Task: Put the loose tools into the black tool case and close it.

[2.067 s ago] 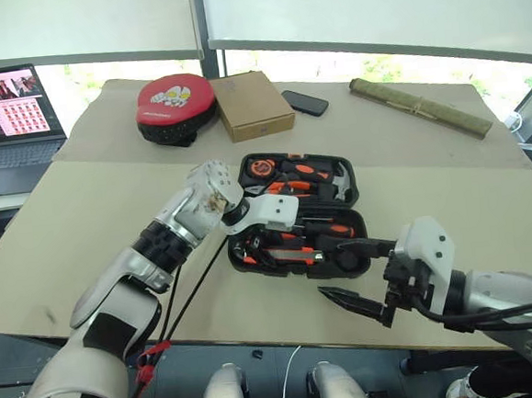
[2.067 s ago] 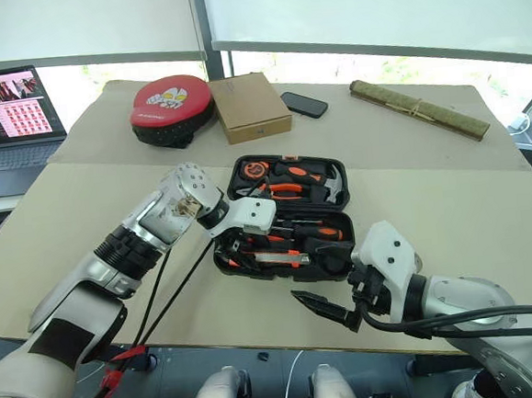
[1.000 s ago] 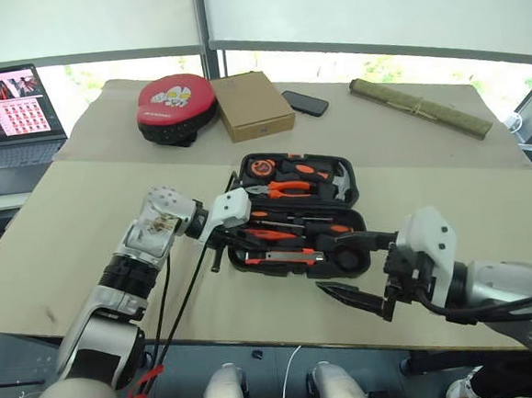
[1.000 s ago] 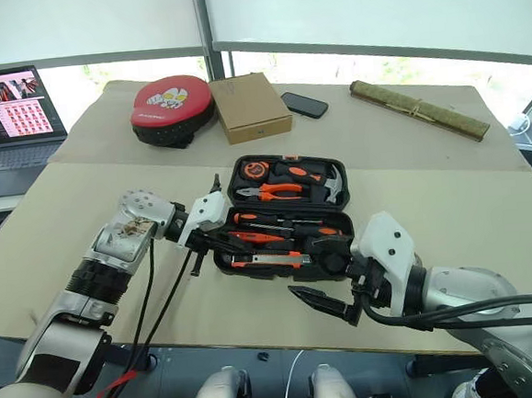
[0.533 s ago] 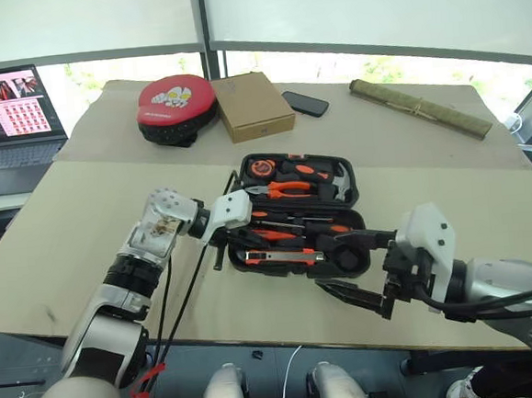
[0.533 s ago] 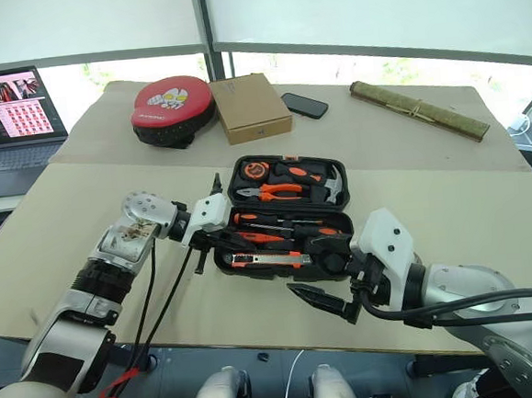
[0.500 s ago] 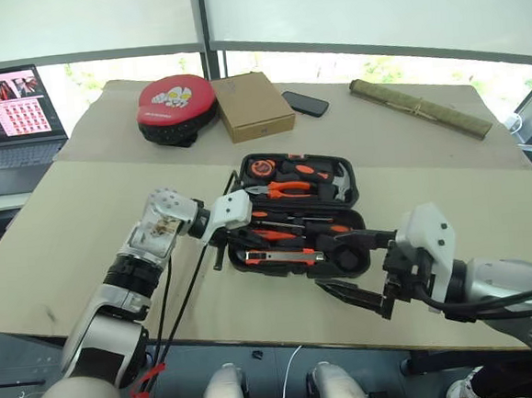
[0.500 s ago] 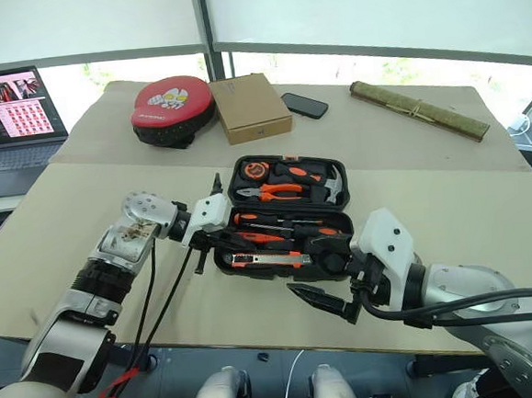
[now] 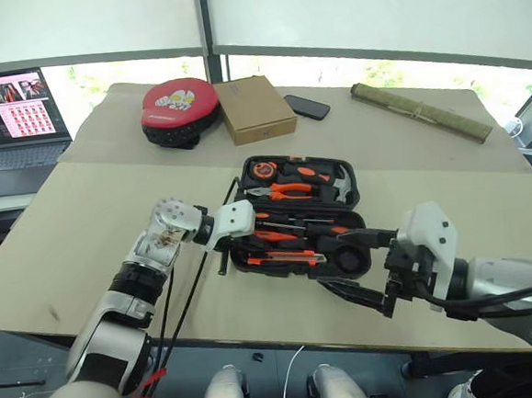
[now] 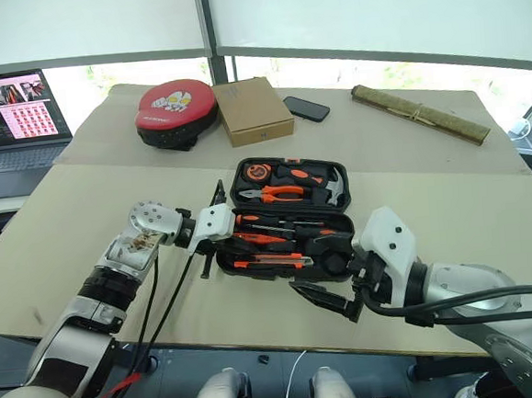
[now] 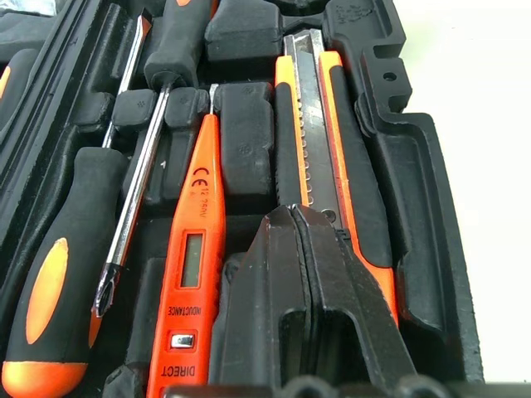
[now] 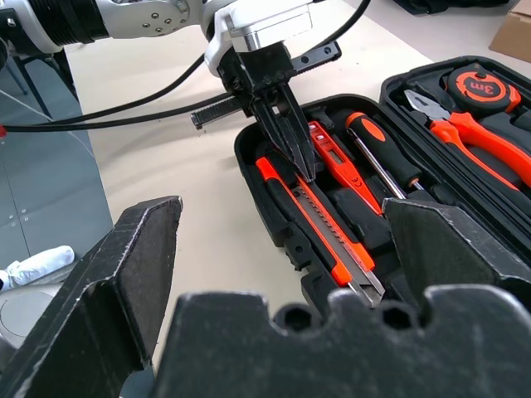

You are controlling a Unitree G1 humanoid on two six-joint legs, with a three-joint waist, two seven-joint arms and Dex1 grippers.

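Tool case [image 9: 347, 170] lies open on a cardboard-covered table [image 9: 83, 213] beside windows [image 9: 371, 11].

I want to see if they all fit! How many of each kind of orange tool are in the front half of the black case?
Orange-and-black screwdrivers: 2
All-orange tester screwdriver: 1
Orange-and-black utility knife: 1
Total: 4
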